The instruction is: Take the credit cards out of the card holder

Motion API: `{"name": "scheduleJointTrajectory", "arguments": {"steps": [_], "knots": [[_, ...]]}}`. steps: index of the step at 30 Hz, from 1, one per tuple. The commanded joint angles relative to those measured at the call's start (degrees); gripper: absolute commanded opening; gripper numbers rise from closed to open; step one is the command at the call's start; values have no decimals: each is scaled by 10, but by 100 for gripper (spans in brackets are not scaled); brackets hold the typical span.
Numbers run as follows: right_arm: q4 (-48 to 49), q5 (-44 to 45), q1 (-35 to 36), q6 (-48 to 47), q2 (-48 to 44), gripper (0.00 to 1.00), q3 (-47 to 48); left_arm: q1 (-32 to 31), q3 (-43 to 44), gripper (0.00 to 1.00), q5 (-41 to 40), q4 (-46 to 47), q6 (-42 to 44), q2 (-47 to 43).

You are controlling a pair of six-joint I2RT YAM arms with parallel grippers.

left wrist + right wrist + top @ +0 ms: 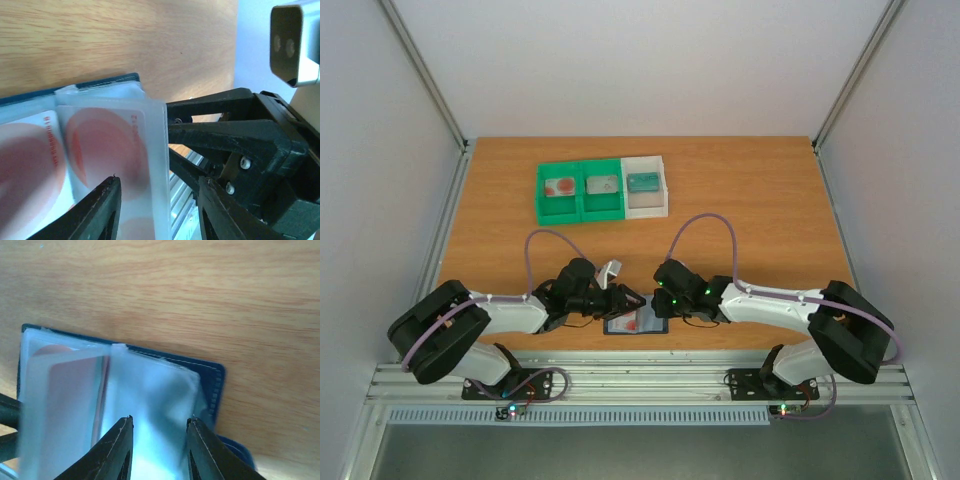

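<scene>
While the card holder lay open at the near edge of the table, my left gripper was released, its jaws wide on either side of a red-blotched credit card in the holder. My right gripper straddled a clear pocket leaf; I could not tell whether it clenched it.

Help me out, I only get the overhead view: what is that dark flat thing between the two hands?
Observer: An open card holder; the right wrist view shows clear plastic sleeves inside its dark blue cover.
Operator: Any cards left in it?
Observer: Yes. The left wrist view shows a card with a red blotch in a sleeve, its edge between the left hand's open fingers.
Operator: And the right hand?
Observer: Its fingers stand either side of a sleeve that looks empty.
</scene>
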Motion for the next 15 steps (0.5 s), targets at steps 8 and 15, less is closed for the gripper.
{"name": "scheduleJointTrajectory", "arguments": {"steps": [8, 15], "knots": [[-135, 97, 1, 13, -102, 30, 34, -21, 32, 45, -5, 45, 15, 42], [-93, 27, 1, 11, -96, 27, 34, -21, 20, 44, -45, 4, 19, 36]]}}
